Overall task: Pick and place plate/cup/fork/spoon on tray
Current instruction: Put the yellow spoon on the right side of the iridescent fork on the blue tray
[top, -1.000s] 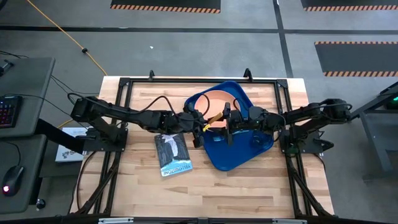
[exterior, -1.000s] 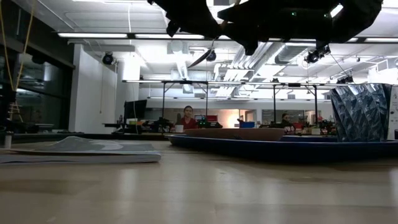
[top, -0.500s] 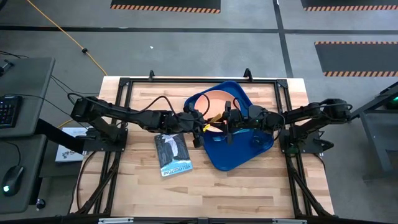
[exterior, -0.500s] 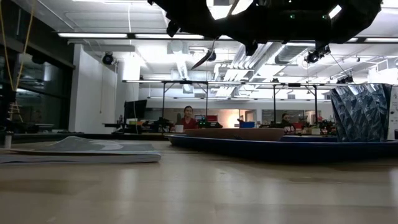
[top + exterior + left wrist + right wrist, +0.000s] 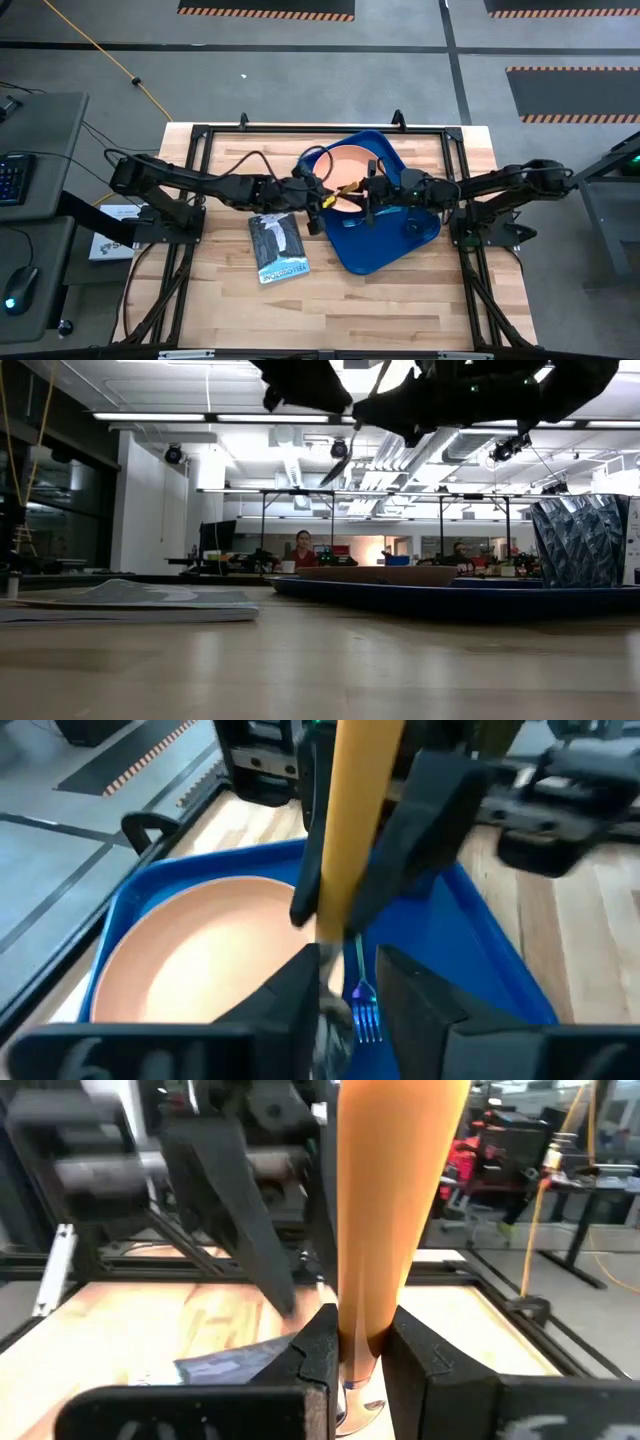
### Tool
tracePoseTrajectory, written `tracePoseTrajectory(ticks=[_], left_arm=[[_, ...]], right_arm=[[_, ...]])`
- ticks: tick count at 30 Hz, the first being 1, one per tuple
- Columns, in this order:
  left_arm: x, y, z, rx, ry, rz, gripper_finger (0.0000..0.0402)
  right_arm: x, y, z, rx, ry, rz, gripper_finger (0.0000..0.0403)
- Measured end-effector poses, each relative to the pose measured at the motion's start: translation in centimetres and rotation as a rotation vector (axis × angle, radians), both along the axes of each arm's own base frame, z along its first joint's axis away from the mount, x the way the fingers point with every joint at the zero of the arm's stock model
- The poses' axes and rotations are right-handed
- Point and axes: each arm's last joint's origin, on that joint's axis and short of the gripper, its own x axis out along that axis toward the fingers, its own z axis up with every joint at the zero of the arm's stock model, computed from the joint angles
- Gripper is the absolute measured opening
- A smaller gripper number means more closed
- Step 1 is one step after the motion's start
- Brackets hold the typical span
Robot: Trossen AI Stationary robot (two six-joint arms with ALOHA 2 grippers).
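left gripper (image 5: 322, 196) clamped on spoon (image 5: 346, 188) | right gripper (image 5: 366, 190) clamped on spoon | centre frame, above plate (image 5: 350, 165), tray (image 5: 385, 245)

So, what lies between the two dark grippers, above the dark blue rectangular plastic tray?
The small orange-handled metal spoon, spanning from left gripper to right gripper over the round peach-orange plastic plate; the high view shows it.
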Motion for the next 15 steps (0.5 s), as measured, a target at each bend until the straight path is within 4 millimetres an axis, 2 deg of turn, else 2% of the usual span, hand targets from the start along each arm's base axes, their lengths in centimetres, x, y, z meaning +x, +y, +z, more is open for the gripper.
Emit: tracePoseTrajectory(ticks=[5, 9, 11, 15], left_arm=[[-1.4, 0.1, 1.5, 0.002, -0.011, -0.002, 0.0129], [-3.3, -0.3, 3.1, -0.017, -0.031, -0.01, 0.0141], [-4.1, -0.8, 3.1, -0.016, -0.058, -0.025, 0.014], [-5.7, -2.1, 1.6, 0.015, -0.183, -0.046, 0.0136]], right_arm=[[-1.3, -0.5, 1.0, 0.006, 0.045, -0.03, 0.0033], [-2.9, -0.7, 1.6, 0.054, 0.118, -0.043, 0.0033], [-3.6, -0.3, 1.6, 0.087, 0.171, -0.029, 0.0033], [-5.1, 1.4, 1.1, 0.173, 0.306, 0.026, 0.0033]])
